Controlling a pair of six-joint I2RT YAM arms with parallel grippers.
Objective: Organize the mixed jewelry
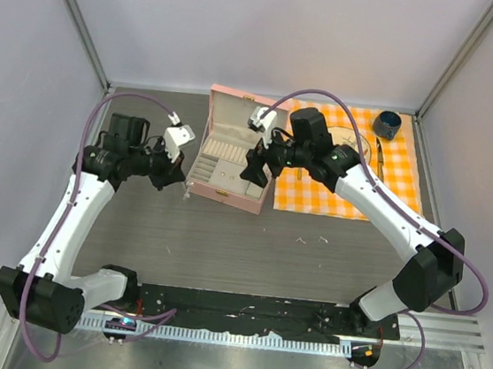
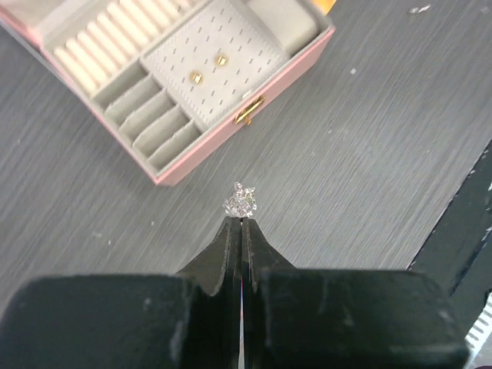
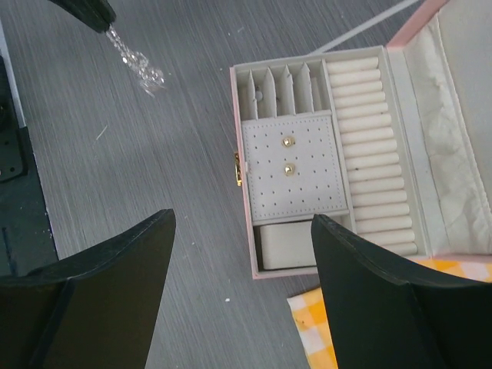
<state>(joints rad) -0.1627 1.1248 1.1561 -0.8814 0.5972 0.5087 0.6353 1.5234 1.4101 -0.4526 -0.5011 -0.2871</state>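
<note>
My left gripper [image 2: 241, 221] is shut on a small bunch of sparkling silvery chain [image 2: 241, 201], held above the grey table just left of the open pink case [image 2: 231, 138]. In the right wrist view the chain [image 3: 138, 65] dangles from the left fingertips [image 3: 96, 11]. My right gripper [image 3: 244, 217] is open and empty, hovering over the case's near right corner [image 3: 234, 115]. Two gold studs [image 3: 287, 141] sit on the case's perforated pad. In the top view a few tiny pale bits [image 1: 302, 240] lie on the table in front of the case [image 1: 195, 183].
An orange checked cloth [image 1: 354, 175] lies right of the case, with a dark blue cup [image 1: 386, 124] and gold cutlery [image 1: 379, 157] on it. The case lid [image 1: 237, 108] stands open at the back. A black rail [image 1: 241, 309] runs along the near edge.
</note>
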